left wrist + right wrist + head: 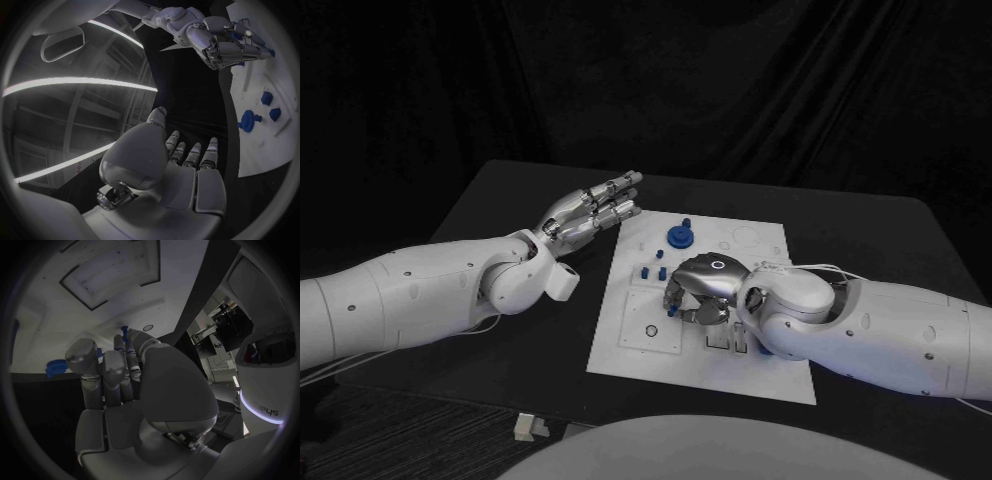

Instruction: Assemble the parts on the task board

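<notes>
The white task board (718,352) lies in the middle of the black table. A round blue part (679,236) stands near its far edge, with small blue pegs (652,270) just in front of it. My right hand (705,291) is curled down over the board's middle, and thumb and finger pinch a small blue part (125,331) at the fingertips. My left hand (596,210) hovers flat beside the board's far-left corner, its fingers stretched out and holding nothing. The left wrist view shows the right hand (219,44) bent onto the board (256,150) and the round blue part (249,121).
Black table (516,340) surrounds the board on all sides, with dark curtain behind. A small pale object (525,427) lies at the table's near-left edge. Empty slots and holes (651,330) mark the board's near half.
</notes>
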Robot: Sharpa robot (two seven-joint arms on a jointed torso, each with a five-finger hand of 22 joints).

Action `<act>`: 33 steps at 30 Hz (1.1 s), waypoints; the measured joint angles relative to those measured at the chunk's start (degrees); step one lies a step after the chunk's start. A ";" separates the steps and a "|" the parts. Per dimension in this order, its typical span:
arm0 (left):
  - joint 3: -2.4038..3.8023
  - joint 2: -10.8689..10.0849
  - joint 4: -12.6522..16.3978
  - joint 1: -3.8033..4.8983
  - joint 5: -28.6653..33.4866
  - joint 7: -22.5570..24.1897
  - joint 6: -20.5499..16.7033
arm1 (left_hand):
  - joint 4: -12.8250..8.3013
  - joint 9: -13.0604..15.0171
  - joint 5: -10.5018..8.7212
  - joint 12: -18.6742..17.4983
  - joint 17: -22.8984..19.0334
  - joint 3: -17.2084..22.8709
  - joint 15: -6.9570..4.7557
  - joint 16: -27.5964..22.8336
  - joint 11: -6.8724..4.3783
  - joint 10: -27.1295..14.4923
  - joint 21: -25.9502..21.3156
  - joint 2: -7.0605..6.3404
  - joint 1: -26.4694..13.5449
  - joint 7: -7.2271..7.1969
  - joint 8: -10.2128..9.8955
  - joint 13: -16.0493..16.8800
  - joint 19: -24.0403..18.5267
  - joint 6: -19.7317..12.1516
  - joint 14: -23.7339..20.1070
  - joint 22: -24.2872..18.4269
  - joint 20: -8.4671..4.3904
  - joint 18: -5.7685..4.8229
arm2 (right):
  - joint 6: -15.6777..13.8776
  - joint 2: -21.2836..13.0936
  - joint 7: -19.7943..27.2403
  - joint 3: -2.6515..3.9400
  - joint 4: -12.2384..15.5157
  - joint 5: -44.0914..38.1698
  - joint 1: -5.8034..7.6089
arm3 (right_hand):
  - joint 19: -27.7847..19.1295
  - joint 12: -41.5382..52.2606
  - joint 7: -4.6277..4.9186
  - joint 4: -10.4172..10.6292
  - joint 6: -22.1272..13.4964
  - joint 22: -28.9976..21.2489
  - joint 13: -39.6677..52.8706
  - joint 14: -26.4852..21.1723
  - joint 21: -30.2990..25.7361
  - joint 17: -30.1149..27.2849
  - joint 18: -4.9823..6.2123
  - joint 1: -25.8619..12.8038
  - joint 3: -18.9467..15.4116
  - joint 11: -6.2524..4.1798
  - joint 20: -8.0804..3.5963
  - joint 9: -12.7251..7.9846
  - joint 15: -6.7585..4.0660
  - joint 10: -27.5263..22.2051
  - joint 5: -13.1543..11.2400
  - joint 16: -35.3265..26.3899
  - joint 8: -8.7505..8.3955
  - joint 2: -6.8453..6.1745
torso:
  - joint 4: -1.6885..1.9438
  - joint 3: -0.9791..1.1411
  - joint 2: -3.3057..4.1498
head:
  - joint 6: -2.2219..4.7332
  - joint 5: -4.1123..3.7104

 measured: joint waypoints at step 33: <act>0.00 0.06 -0.20 -0.10 0.00 0.00 0.33 | -0.40 0.09 0.00 0.00 0.01 0.40 0.00 0.00 0.00 0.00 0.00 0.22 0.22 0.51 0.00 -0.03 0.00 0.51 0.00 -0.01 0.00 -0.01 | 0.40 0.49 -0.21 0.00 -0.33 -0.02 -0.07 | -0.24 -0.27 0.64 -0.16 -1.05 -0.02 0.15 -0.45 -0.66 -0.74 0.00 -0.11 0.16 0.48 0.19 -0.29 0.44 -0.48 -1.05 0.00 -0.84 -0.10 | 0.04 0.04 0.02 | 0.00 0.18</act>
